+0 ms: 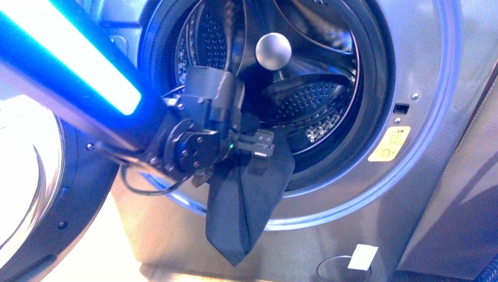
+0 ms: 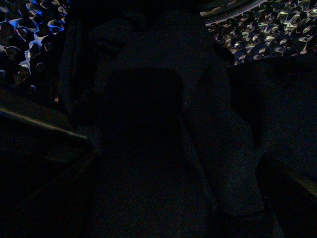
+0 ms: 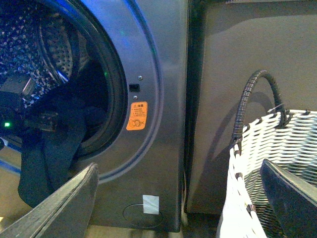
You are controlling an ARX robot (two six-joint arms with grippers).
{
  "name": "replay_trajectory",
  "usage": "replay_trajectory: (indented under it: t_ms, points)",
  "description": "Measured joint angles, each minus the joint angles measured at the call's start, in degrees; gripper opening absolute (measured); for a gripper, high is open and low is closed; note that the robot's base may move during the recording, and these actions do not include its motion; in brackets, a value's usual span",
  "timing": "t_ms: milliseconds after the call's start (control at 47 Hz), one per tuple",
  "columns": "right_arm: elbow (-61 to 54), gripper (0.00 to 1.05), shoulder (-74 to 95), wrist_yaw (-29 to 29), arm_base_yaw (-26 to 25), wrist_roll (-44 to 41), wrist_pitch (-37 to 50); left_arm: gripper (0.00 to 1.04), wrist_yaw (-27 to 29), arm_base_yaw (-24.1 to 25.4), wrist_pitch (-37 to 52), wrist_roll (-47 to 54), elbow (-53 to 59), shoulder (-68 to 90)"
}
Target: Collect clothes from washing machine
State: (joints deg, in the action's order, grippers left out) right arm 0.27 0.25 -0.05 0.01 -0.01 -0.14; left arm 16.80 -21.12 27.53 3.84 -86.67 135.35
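The grey washing machine (image 1: 423, 76) fills the front view, with its perforated steel drum (image 1: 311, 100) showing through the round opening. My left gripper (image 1: 267, 147) sits at the lower rim of that opening, open around the clothes (image 1: 246, 202), a dark navy garment that hangs limp over the rim and down the machine's front. The left wrist view is nearly dark. In the right wrist view the clothes (image 3: 47, 158) drape out of the washing machine (image 3: 158, 99) at the left. My right gripper (image 3: 181, 203) stands open to the right of the machine, its fingers (image 3: 64, 206) wide apart and empty.
The open porthole door (image 1: 29, 194) stands at the left of the front view. A woven white-and-black basket (image 3: 270, 163) with a dark handle sits right of the machine, beside a grey panel (image 3: 233, 59). An orange sticker (image 3: 137, 116) and a white tape patch (image 3: 150, 204) mark the machine's front.
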Motion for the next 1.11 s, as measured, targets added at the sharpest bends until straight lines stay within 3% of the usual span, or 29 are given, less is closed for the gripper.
replay_trajectory:
  t_ms: [362, 703, 916, 1107]
  points:
    - [0.0, 0.97, 0.0, 0.0, 0.0, 0.0, 0.0, 0.98, -4.4, -1.7, -10.4, -7.1, -4.2, 1.0]
    - [0.0, 0.97, 0.0, 0.0, 0.0, 0.0, 0.0, 0.98, 1.3, -2.4, -10.1, -2.9, -6.4, 3.7]
    - [0.0, 0.97, 0.0, 0.0, 0.0, 0.0, 0.0, 0.56, 3.8, -1.7, -9.1, -0.4, -6.1, 4.2]
    - [0.0, 0.97, 0.0, 0.0, 0.0, 0.0, 0.0, 0.19, 1.2, -1.2, -4.1, -0.4, -0.9, 2.1]
